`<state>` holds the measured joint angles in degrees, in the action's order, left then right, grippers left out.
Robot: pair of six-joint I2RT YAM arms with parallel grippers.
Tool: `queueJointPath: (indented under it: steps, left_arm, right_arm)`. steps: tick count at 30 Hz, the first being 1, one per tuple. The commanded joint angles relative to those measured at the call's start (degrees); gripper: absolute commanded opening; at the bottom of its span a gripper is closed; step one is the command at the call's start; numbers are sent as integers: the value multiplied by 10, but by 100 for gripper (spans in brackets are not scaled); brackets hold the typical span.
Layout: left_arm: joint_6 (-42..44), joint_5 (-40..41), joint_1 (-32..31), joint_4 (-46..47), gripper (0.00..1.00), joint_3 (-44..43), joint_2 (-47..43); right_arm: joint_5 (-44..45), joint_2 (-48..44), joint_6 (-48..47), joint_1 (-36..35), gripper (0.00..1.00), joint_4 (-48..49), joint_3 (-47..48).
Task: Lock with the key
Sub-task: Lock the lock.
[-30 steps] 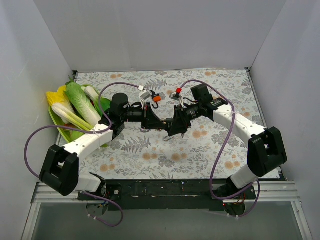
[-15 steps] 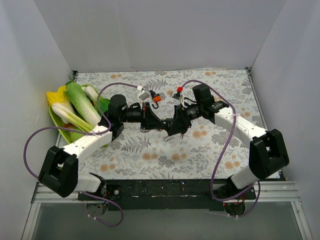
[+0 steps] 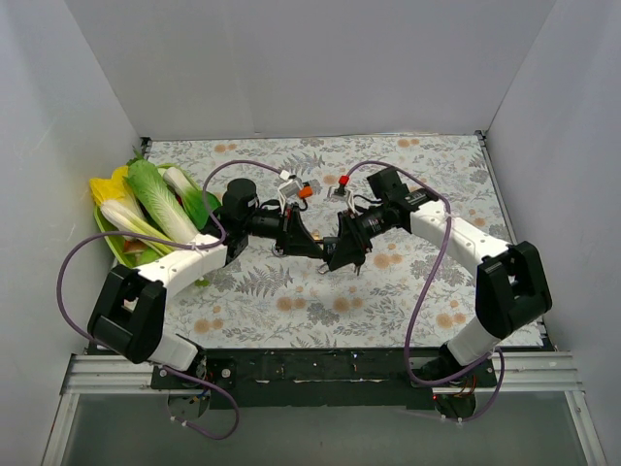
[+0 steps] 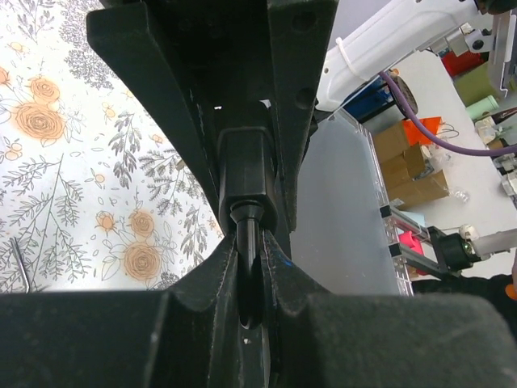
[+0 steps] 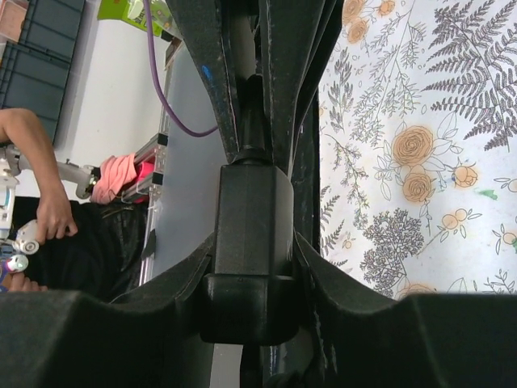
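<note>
A black lock (image 3: pixel 327 249) is held off the floral table between both grippers at the centre. My right gripper (image 3: pixel 337 252) is shut on the lock's square body (image 5: pixel 250 218), which fills the gap between its fingers in the right wrist view (image 5: pixel 249 271). My left gripper (image 3: pixel 312 243) comes in from the other side. In the left wrist view it (image 4: pixel 249 263) is shut on a thin black stem, seemingly the key (image 4: pixel 249 242), which sticks out of the round collar at the lock's end (image 4: pixel 242 170). The keyhole is hidden.
A green tray (image 3: pixel 109 238) with leafy greens and yellow vegetables sits at the left edge. Small pieces with orange (image 3: pixel 304 191), red (image 3: pixel 345 179) and white (image 3: pixel 284 177) tags lie behind the grippers. A thin metal rod (image 4: pixel 20 263) lies on the cloth. White walls close three sides.
The left arm has swung its elbow and wrist a little to the right and away. The right wrist has shifted slightly. Both grippers stay shut at the centre.
</note>
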<state>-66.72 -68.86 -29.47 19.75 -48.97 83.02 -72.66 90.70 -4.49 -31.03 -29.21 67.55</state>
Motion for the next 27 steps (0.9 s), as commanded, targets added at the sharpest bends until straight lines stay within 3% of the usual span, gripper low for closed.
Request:
queueJointPath:
  steps: [1, 7, 14, 19, 27]
  left_arm:
    - [67, 13, -129, -1, 0, -39, -12]
    - [124, 33, -52, -108, 8, -41, -64]
    - [138, 54, -10, -157, 32, -40, -111]
    - [114, 68, 8, -129, 37, -14, -146]
    - [109, 77, 49, -132, 34, -1, -172]
  right_arm:
    - [-43, 1, -23, -100, 1, 166, 105]
    - [-27, -42, -30, -45, 1, 144, 52]
    - [-23, -69, -57, -22, 1, 98, 35]
    - [-27, -76, -43, -19, 1, 102, 32]
    - [-28, -83, -33, -18, 1, 105, 26]
